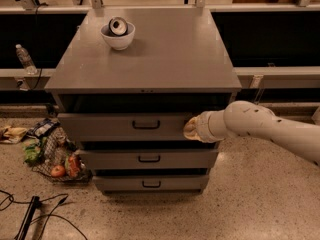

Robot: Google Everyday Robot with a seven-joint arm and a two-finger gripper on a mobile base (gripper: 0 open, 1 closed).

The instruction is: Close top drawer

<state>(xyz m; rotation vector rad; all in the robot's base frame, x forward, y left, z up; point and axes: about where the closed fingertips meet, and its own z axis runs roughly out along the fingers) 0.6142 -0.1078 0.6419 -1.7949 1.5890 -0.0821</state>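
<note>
Grey top drawer (125,127): partly out, dark gap showing under the cabinet (165,59) top.
Gripper (190,129): I see it at the drawer front's right end, seemingly touching.
Grip: can't tell from here, open or closed.
Arm (265,126): reaching in from the right.
Bowl (118,38): on the cabinet, can (118,26) inside.

One bowl (118,36) sits on cabinet top (170,54), tool (190,128) below its edge.
</note>
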